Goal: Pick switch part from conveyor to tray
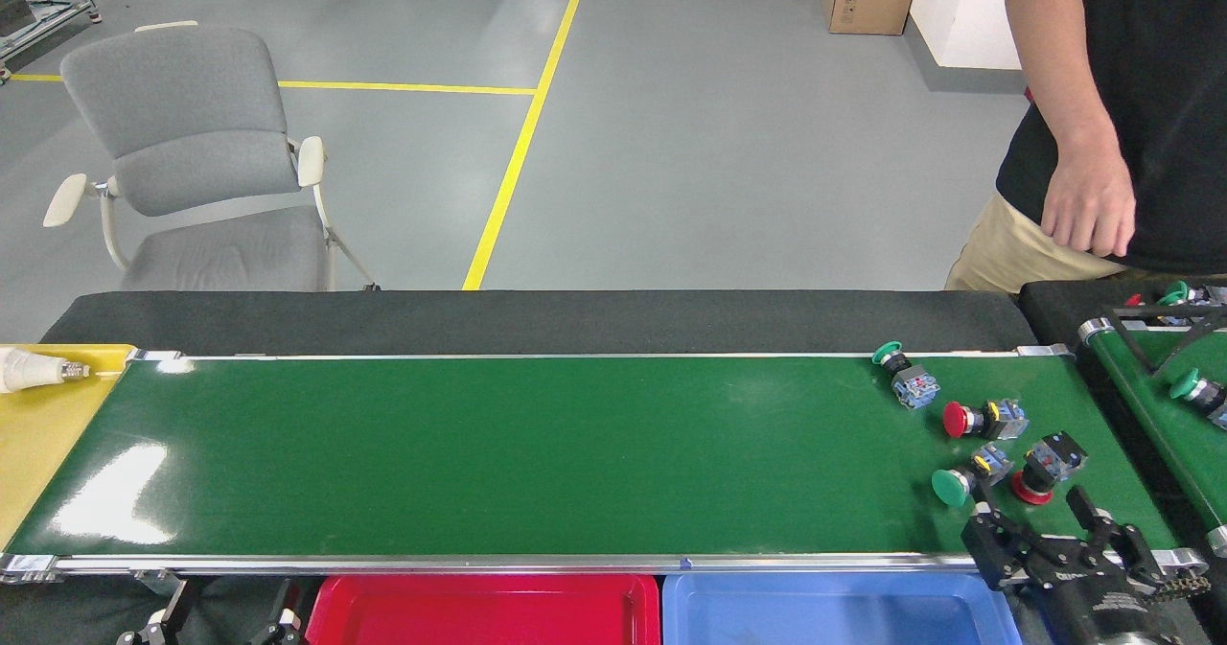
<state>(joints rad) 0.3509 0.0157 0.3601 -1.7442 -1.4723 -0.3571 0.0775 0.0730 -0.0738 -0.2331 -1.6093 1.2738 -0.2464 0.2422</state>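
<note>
Several switch parts lie at the right end of the conveyor [537, 453]: a green-capped one [903, 374] by the far rail, a red-capped one [983, 419], another green-capped one [968, 477] and a red-capped one [1045, 465] nearest me. My right gripper [1040, 522] is open over the near rail, just in front of the two nearest parts and holding nothing. My left gripper [220, 621] shows only its finger ends at the bottom left, spread apart and empty. A red tray [479, 611] and a blue tray [824, 616] sit below the near rail.
A narrower green belt [1150, 405] at the far right carries another green-capped switch [1198, 391]. A person stands behind it, one hand [1088, 204] hanging above the black border. A yellow tray [48, 434] with a light bulb [34, 372] sits at the left end. A grey chair [201, 166] stands beyond.
</note>
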